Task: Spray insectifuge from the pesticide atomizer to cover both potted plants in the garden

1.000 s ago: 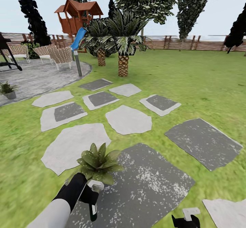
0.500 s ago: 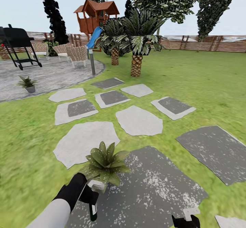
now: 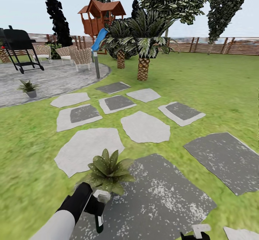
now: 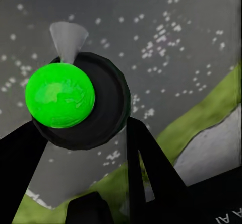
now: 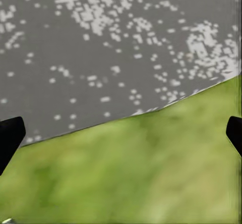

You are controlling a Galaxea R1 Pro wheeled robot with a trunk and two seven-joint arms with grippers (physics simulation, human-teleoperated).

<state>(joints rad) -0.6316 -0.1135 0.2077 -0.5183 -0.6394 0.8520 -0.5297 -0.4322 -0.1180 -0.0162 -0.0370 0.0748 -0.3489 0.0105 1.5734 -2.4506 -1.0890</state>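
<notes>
Left gripper (image 3: pixel 94 208) clamps pesticide atomizer (image 4: pixel 75 100), green-marked up close.

The pesticide atomizer (image 4: pixel 75 100) looks like smooth dark plastic with a glossy green mark. The slab (image 3: pixel 162 197) beneath it is rough, matt, speckled grey stone; behind, the fence (image 3: pixel 216 46) is brown slatted wood.

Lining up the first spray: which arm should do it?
Left. Its end effector holds the spray bottle, nozzle right beside the near potted plant. The right end effector looks open and empty, over grass beside the dark slab.
</notes>
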